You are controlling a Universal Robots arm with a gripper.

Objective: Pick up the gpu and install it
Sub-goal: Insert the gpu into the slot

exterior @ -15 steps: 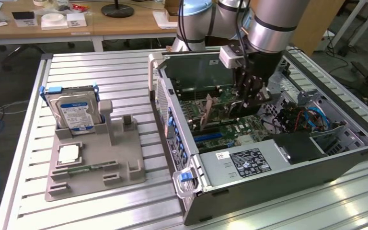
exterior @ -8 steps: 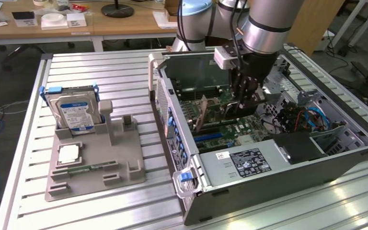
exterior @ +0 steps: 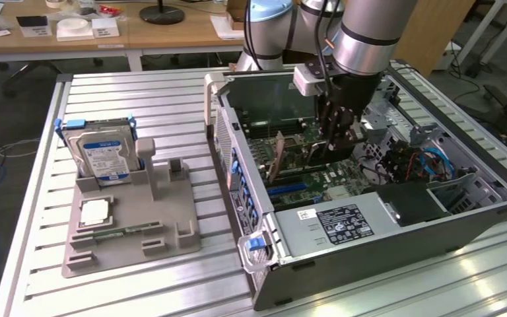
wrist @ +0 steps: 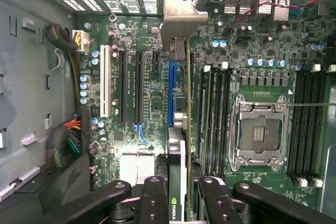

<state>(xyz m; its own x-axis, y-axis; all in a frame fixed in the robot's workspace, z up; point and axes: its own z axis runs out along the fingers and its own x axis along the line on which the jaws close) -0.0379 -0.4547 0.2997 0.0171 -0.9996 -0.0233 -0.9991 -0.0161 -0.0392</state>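
The install step is in hand. The hand [exterior: 337, 142] reaches inside the computer case [exterior: 368, 271], its fingers partway closed and clamped on the gpu [wrist: 176, 156]. The card is held edge-on, just over the blue slot [wrist: 171, 93] in the case, and I judge it not yet seated. Seating it calls for keeping its edge lined up with that slot. The case also holds the motherboard [wrist: 152, 103], a bare processor socket [wrist: 260, 135] and a power supply [exterior: 342, 224]. Beside the case, a grey holder [exterior: 130, 254] carries a hard drive [exterior: 103, 155].
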